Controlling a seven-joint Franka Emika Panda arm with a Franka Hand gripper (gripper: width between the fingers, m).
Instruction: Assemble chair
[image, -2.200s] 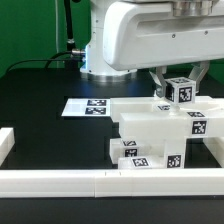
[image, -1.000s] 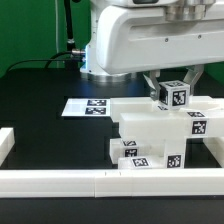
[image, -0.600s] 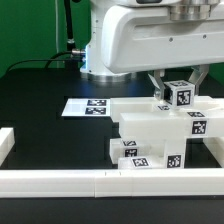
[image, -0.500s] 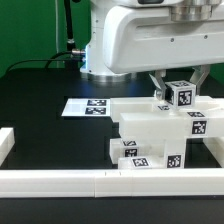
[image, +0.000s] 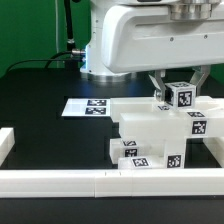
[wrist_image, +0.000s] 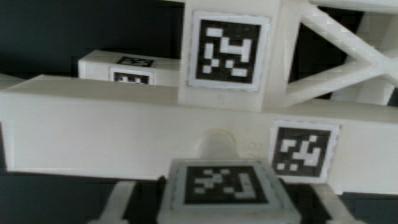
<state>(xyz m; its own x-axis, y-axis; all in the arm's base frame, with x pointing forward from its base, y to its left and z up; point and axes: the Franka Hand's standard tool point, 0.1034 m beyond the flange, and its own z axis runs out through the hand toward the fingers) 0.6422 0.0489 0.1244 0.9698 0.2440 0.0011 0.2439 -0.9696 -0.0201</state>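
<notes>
My hand (image: 177, 99) is closed on a small white cube (image: 181, 94), one finger on each side, with its black-and-white tag facing the exterior camera. The cube sits at the top of the chunky white chair assembly (image: 150, 130); I cannot tell if they touch. The assembly stands on the black surface (image: 40, 95), toward the exterior view's right. The marker board (image: 88, 106) lies flat beside it. A low white border rail (image: 80, 181) runs along the front.
</notes>
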